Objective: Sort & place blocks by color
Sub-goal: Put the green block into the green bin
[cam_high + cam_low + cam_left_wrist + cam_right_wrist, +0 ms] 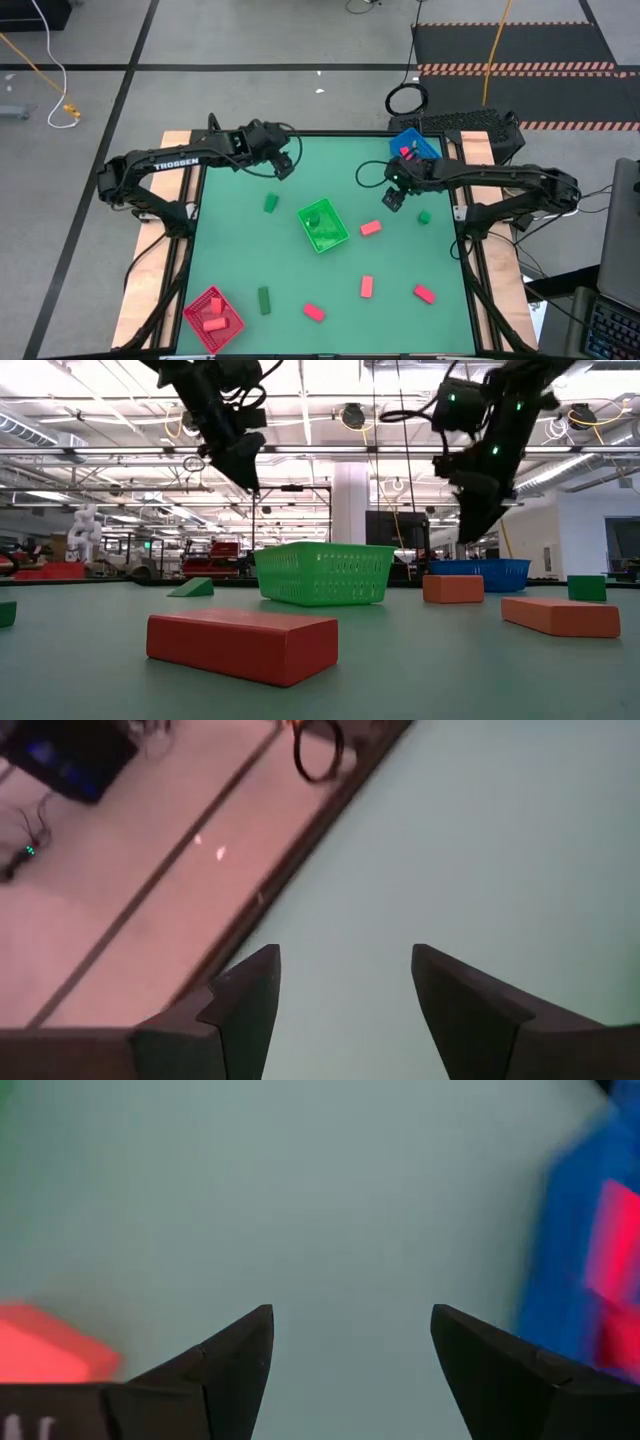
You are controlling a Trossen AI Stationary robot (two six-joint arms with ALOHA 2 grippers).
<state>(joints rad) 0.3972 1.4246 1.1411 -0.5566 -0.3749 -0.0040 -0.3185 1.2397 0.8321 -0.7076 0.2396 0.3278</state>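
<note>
Red and dark green blocks lie flat and scattered on the green mat: green ones [270,203] [264,299] [424,217], red ones [371,228] [366,287] [314,312] [424,294]. My left gripper [284,168] [345,955] hangs open and empty above bare mat near the far edge, beyond the nearest green block. My right gripper [391,200] [350,1312] is open and empty above the mat, between the blue bin [575,1270] and a red block [40,1348]. In the low view both grippers [245,465] [468,520] are well off the table.
A green bin [323,225] stands mid-table with green inside. A red bin [213,313] at the near left corner holds red blocks. The blue bin [413,148] at the far right holds a red piece. Wooden table edges [178,140] border the mat; bare mat lies between the arms.
</note>
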